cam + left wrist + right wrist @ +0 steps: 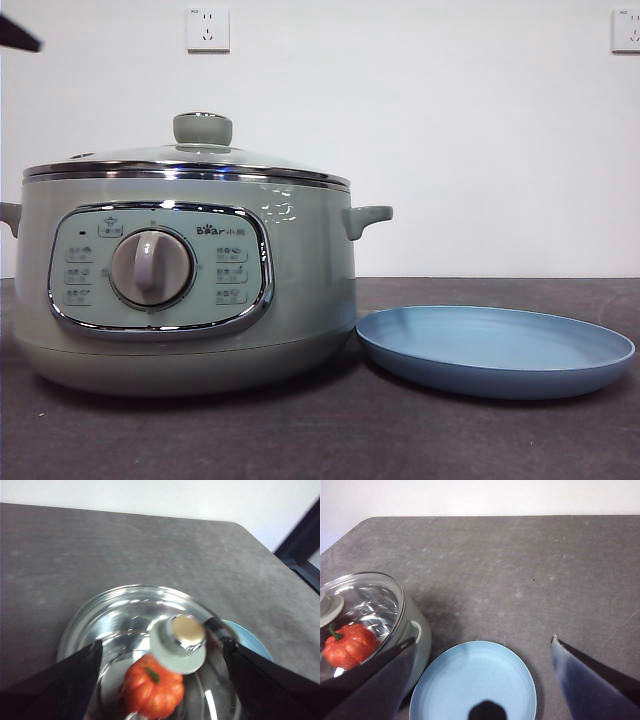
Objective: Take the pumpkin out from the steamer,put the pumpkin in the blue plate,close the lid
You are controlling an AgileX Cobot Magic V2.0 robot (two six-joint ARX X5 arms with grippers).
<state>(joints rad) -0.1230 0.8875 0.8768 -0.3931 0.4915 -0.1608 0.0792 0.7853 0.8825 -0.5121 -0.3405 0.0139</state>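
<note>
- both jaws of the left gripper (162, 680) stand wide apart with nothing between them but air, and the pale green knob (178, 642) of the lid (115, 612) shows through that gap, ahead of and below the jaws and somewhat nearer one jaw than the other.
- that is the relation the next move turns on: the knob lies ahead of and below the tilted left gripper, so a descent with a move across to it would bring the jaws to either side of it, as far as i can judge.
- the lid rests closed on the steamer (300, 290); in the front view its chrome rim sits level all round the pot.
- the pumpkin (152, 690) lies inside the steamer under the glass, its green stem pointing up, off to one side of the knob. it cannot be reached until the lid comes off.
- the right gripper (480, 680) also has its 2 jaws spread wide and empty. it hangs over the blue plate (470, 675), beside the steamer, so it is the arm farther from the knob.
- the blue plate lies flat and bare on the grey table (520, 570), just beside the steamer's base.
- in the front view neither gripper is down at the things; only 1 black tip (18, 36) shows at a top corner.
- judged from this, no step of the task is done yet.
</note>
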